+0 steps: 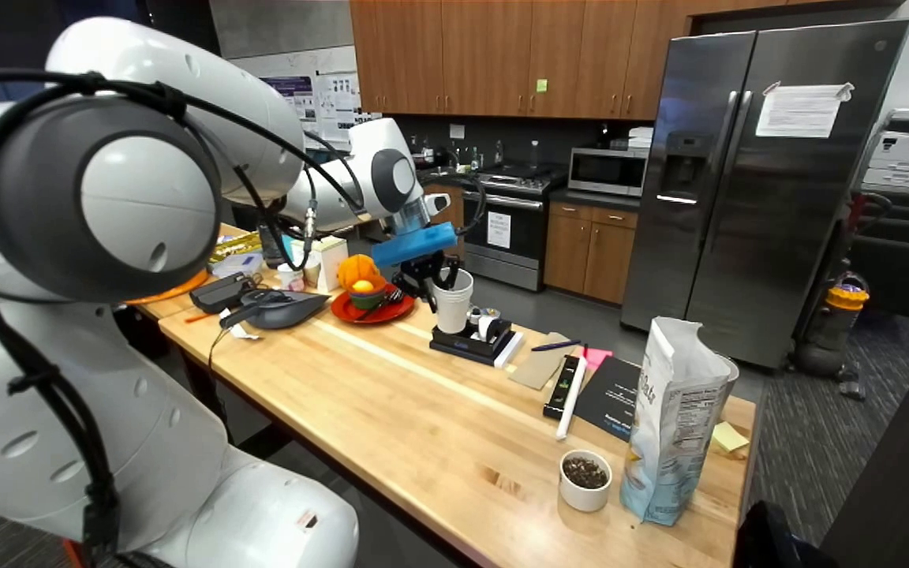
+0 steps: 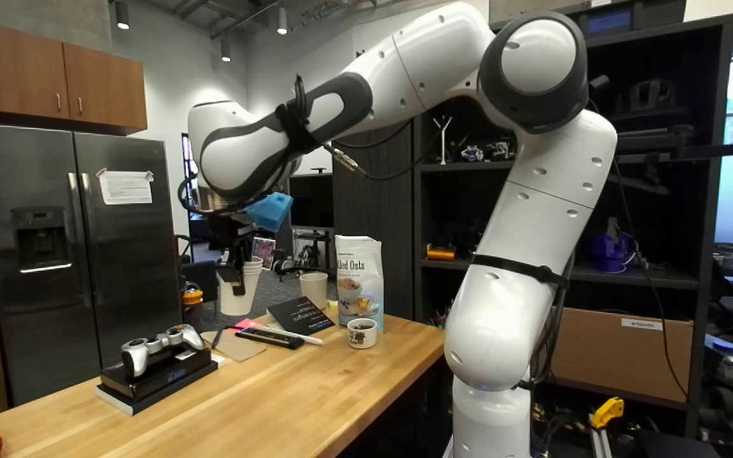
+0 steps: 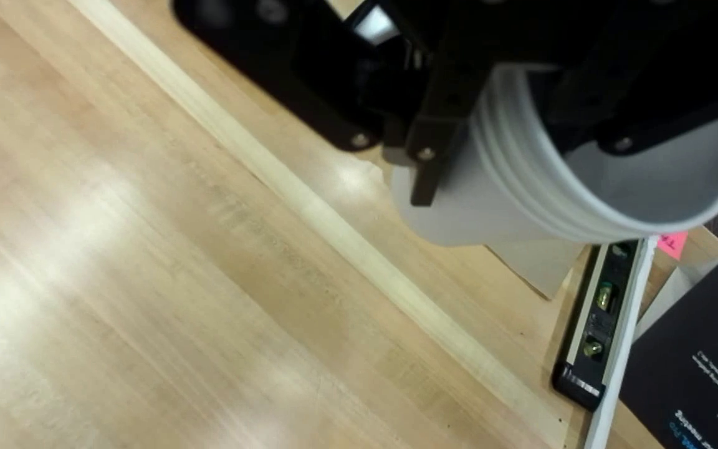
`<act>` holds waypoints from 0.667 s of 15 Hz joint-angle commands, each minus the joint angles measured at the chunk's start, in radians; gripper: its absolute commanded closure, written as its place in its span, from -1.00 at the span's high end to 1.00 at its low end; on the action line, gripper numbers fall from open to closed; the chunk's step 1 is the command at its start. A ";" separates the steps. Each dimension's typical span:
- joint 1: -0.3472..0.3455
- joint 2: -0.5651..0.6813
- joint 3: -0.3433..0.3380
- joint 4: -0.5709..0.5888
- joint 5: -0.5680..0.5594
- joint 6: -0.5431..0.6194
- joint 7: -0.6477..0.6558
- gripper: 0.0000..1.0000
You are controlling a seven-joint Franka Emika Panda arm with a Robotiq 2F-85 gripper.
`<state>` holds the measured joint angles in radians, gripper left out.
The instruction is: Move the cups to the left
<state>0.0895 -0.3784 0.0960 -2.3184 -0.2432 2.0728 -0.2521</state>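
Note:
A stack of white cups [image 1: 454, 306] is held above the table toward its far edge; it also shows in an exterior view [image 2: 247, 294]. My gripper [image 1: 437, 285] is closed on the stack's wall near the rim. In the wrist view the gripper [image 3: 501, 159] has one finger [image 3: 426, 178] outside the cups [image 3: 490, 209] and the other reaching inside the rim, its tip hidden. The stack is nearly upright in both exterior views. A separate whitish cup [image 2: 314, 291] stands behind the black card, beside the oats bag; the bag mostly hides it in an exterior view [image 1: 729, 372].
A game controller on a black box [image 2: 156, 375] stands near the held cups. A level [image 1: 563, 386], a black card [image 1: 608, 394], an oats bag [image 1: 671, 426] and a small filled bowl [image 1: 583, 493] lie farther along. A red plate [image 1: 344, 310] and a dustpan [image 1: 285, 312] are at the opposite end.

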 commanded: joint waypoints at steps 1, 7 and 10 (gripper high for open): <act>0.028 0.025 0.027 0.026 -0.061 -0.016 -0.032 -0.89; 0.094 0.078 0.091 0.066 -0.101 -0.013 -0.074 -0.89; 0.143 0.108 0.118 0.087 -0.096 -0.016 -0.162 -0.89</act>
<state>0.1907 -0.3043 0.2017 -2.2694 -0.3248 2.0747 -0.3247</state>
